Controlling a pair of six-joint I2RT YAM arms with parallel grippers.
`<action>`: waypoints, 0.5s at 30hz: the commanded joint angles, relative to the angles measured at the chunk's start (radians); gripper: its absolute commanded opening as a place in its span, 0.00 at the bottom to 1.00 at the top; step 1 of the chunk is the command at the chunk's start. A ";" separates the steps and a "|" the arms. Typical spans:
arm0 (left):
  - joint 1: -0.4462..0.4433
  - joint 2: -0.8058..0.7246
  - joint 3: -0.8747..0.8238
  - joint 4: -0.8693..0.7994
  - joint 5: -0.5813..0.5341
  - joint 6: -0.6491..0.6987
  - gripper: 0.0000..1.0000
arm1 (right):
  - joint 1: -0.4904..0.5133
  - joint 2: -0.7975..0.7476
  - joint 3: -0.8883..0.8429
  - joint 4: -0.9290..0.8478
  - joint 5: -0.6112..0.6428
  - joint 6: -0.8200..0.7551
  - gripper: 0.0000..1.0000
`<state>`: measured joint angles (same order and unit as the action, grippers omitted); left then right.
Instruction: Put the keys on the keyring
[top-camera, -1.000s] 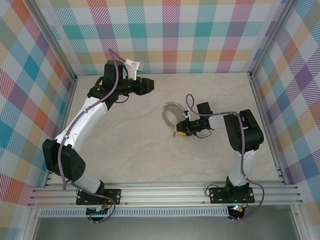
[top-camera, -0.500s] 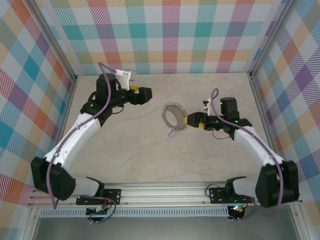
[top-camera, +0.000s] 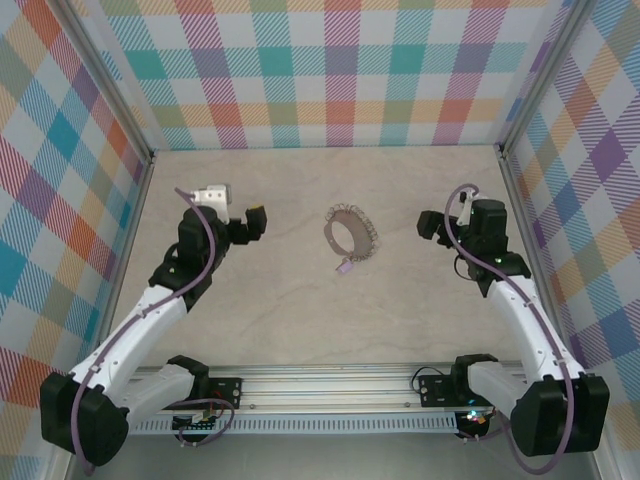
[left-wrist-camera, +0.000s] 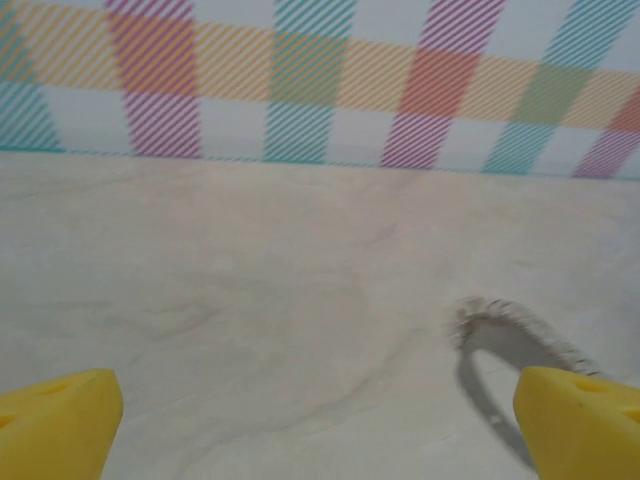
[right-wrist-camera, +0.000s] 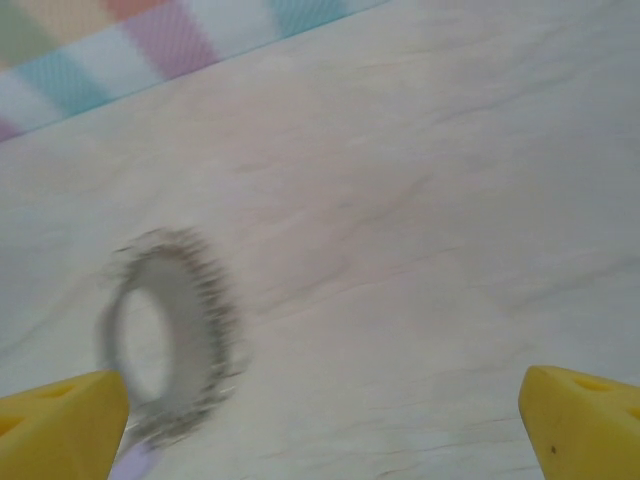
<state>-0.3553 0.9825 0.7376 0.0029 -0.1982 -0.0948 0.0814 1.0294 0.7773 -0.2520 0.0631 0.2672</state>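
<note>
Grey and fringed with wire loops, the keyring (top-camera: 352, 232) lies on the marbled table (top-camera: 300, 320) between my two claws, the lilac key (top-camera: 344, 267) at its near rim. My left claw (top-camera: 258, 222) and right claw (top-camera: 427, 225) both stand spread wide, empty, well apart from it.

Ahead of the yellow fingertips (left-wrist-camera: 55, 425): a grey hoop (right-wrist-camera: 205, 320), lilac key (top-camera: 344, 267), beige veined table (top-camera: 300, 320), pastel plaid walls (top-camera: 340, 70).
</note>
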 joint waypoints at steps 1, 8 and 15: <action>0.023 -0.053 -0.079 0.157 -0.115 0.088 1.00 | -0.012 0.028 -0.079 0.203 0.217 -0.082 1.00; 0.092 0.008 -0.268 0.378 -0.154 0.125 1.00 | -0.012 0.093 -0.338 0.657 0.238 -0.142 1.00; 0.149 0.206 -0.438 0.677 -0.162 0.116 1.00 | -0.012 0.210 -0.432 0.932 0.185 -0.191 1.00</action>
<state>-0.2325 1.1454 0.3340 0.4812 -0.3393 0.0090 0.0723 1.2098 0.3630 0.4461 0.2714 0.1280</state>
